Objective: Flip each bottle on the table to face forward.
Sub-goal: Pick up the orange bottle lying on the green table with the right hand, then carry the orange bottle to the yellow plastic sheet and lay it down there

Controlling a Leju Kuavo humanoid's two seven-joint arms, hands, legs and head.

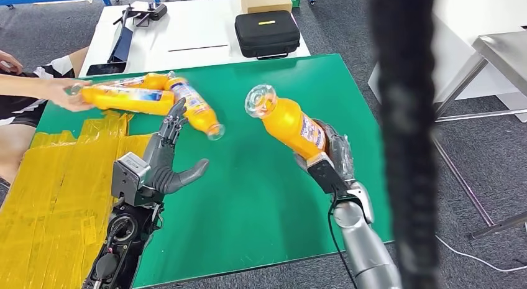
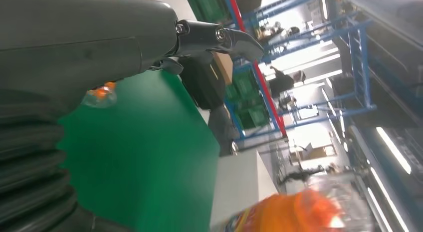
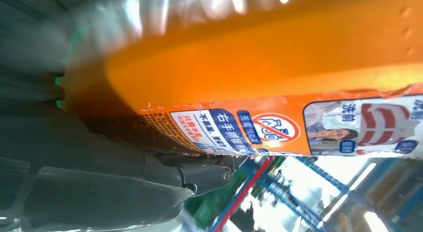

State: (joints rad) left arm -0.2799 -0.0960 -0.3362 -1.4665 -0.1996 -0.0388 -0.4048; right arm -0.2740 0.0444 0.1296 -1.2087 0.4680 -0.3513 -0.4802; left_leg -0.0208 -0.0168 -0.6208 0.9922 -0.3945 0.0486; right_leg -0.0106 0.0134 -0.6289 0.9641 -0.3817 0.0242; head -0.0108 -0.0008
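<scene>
orange bottles (image 1: 292, 124) | green table (image 1: 267, 196) | yellow tape (image 1: 56, 189) | black case (image 1: 267, 33)

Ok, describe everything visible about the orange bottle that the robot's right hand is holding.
The orange plastic bottle with a clear cap is gripped low on its body by the right hand, lifted off the green table and tilted, cap end pointing up and away toward the robot's left. A white, blue and red printed label wraps its middle; the right wrist view shows the label's edge torn and ragged. The body looks glossy and smooth. It is apart from the other bottles.
</scene>
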